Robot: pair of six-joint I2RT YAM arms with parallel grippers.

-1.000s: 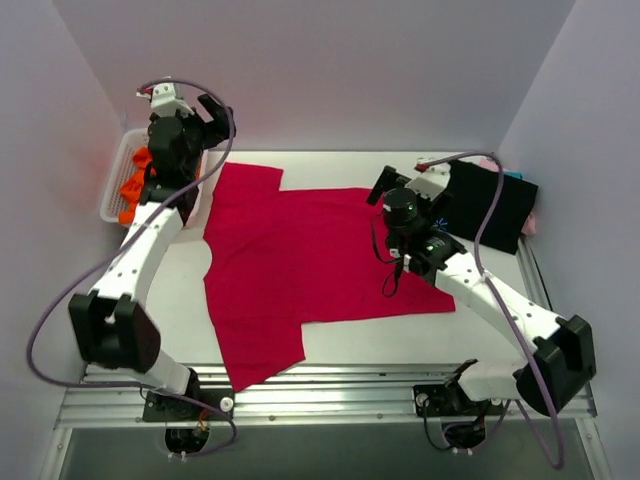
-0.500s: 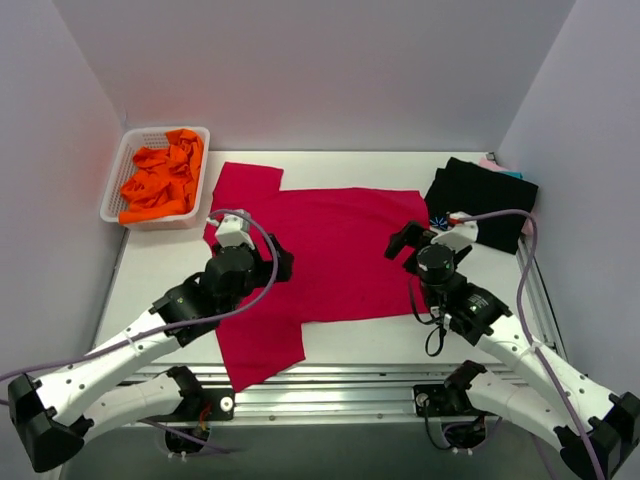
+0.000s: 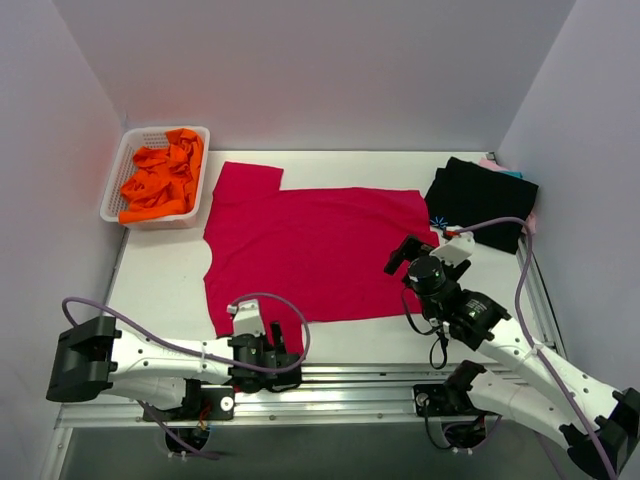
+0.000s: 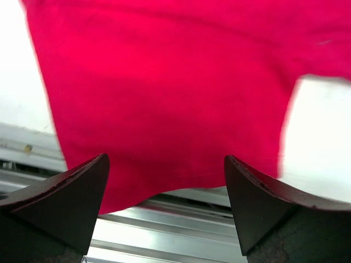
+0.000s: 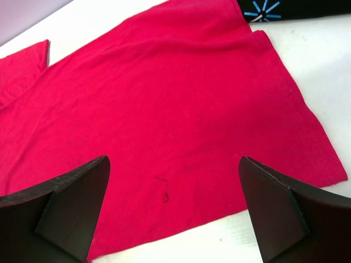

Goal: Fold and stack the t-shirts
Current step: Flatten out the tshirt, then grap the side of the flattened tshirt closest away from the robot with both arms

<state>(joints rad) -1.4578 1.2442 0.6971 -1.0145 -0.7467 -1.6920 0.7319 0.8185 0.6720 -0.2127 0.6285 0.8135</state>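
A large crimson-red t-shirt [image 3: 310,250] lies spread flat in the middle of the table. Its near sleeve reaches the front edge. My left gripper [image 3: 268,342] is open and empty, low over that sleeve. In the left wrist view the red cloth [image 4: 164,93] fills the space ahead of the open gripper [image 4: 164,213]. My right gripper [image 3: 404,256] is open and empty above the shirt's right hem [image 5: 164,109]. A folded black t-shirt [image 3: 482,200] with a small blue mark [image 5: 262,9] lies at the back right. Pink [image 3: 488,161] and teal [image 3: 513,174] edges show under it.
A white basket [image 3: 115,190] holding orange cloth [image 3: 160,175] stands at the back left. A metal rail [image 4: 181,230] runs along the table's front edge under my left gripper. White walls close in the left, back and right sides.
My left arm has swung from the basket at the back left down to the front edge, over the near sleeve. My right gripper has drawn back toward the near right.
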